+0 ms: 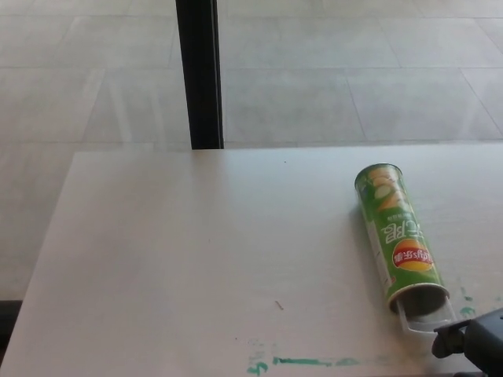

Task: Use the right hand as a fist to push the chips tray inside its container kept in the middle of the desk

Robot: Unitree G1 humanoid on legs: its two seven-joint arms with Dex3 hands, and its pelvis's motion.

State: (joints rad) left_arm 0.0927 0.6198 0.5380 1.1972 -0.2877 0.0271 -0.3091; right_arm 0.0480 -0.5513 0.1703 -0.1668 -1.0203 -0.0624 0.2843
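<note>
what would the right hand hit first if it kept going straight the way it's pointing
Most likely the clear tray end sticking out of the green chips can. The right hand sits just beside it at the desk's near edge, though whether they already touch is unclear.

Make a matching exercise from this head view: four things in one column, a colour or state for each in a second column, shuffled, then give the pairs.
Things:
1. chips can
2. clear tray
3. right hand
4. pillar

States:
A. black, upright beyond the desk
B. green, lying on its side
C. black, at the bottom right corner
D. sticking partly out of the can's open end

Pairs: 1-B, 2-D, 3-C, 4-A
</note>
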